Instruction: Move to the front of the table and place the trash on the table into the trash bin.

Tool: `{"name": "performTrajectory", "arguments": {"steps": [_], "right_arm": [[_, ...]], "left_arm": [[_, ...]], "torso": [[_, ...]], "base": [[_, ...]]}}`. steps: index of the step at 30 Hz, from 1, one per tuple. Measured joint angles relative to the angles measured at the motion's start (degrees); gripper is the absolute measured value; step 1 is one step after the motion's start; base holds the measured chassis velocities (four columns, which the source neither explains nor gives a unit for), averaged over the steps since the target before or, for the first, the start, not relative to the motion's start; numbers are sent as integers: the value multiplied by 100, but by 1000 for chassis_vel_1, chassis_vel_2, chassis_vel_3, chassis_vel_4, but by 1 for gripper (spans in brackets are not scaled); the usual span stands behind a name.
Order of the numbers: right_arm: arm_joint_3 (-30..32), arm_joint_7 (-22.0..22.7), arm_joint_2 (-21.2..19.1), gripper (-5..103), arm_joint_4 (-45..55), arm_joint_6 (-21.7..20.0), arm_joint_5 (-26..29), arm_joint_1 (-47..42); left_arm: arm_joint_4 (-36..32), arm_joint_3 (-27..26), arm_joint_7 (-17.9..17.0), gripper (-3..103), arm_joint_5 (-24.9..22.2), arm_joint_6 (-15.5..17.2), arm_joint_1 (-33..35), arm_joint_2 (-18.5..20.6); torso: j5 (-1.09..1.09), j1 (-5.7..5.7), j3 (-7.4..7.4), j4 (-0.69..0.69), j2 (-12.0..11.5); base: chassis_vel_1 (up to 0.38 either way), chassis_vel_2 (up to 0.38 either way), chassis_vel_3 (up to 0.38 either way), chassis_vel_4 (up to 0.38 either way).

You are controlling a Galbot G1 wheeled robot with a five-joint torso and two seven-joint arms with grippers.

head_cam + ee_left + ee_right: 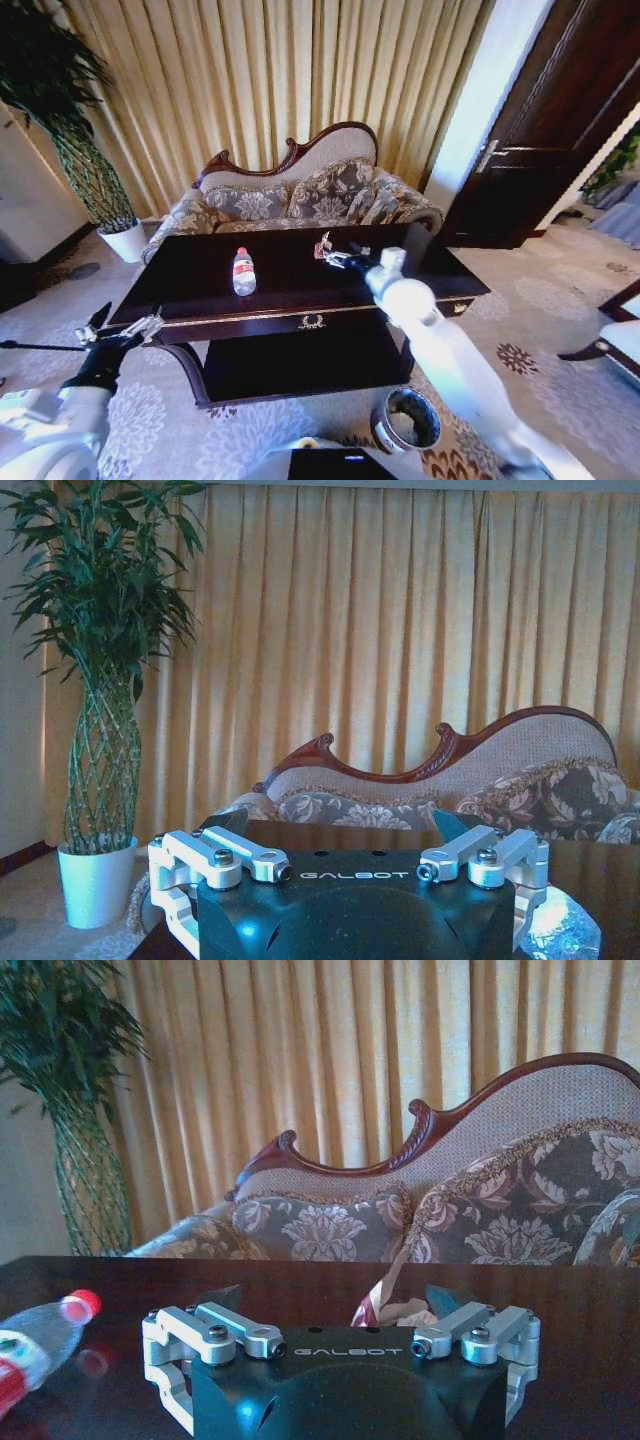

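At the far left a tall potted plant (75, 130) stands in its white pot (127, 240) by the curtains. Nearer, the left gripper (125, 330) hangs just off the table's left front corner, its jaws spread apart with nothing between them.

The dark glossy table (200, 290) fills the middle, with a gold emblem (312, 322) on its front rail. On its top, left of centre, a small clear bottle (244, 272) with a red cap lies on its side, well apart from either gripper.

To the right of the bottle, toward the far edge, the right gripper (330, 254) reaches over the tabletop on its white arm. Its jaws stand released, and a crumpled reddish-and-white wrapper (392, 1309) sits on the table beyond the finger tips; I cannot tell whether they touch it.

Behind the table a patterned sofa (300, 195) backs onto the curtains.

On the carpet at the near right, just beside the table's front right leg, sits the round trash bin (383, 432), with pale scraps showing inside it.
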Motion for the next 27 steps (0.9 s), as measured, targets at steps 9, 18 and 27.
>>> {"name": "performTrajectory", "arguments": {"steps": [9, 18, 27], "right_arm": [[-450, 562, 448, 100, -896, -168, -89, 783], [-583, 901, 967, 100, -1584, -355, -85, 1161], [-608, 909, 1188, 102, -2122, -358, -375, 1176]], "left_arm": [[0, -62, -5, 100, -7, 3, 3, -40], [0, -243, -8, 100, -136, 3, 10, -39], [0, -300, -9, 100, -191, 0, 10, -54]], "torso": [[0, 0, 0, -1, 0], [0, -1, 0, 0, 0], [0, -1, 0, -1, 0]], "base": [[0, 0, 0, 0], [0, 0, 0, 0], [0, 0, 0, 0]]}}
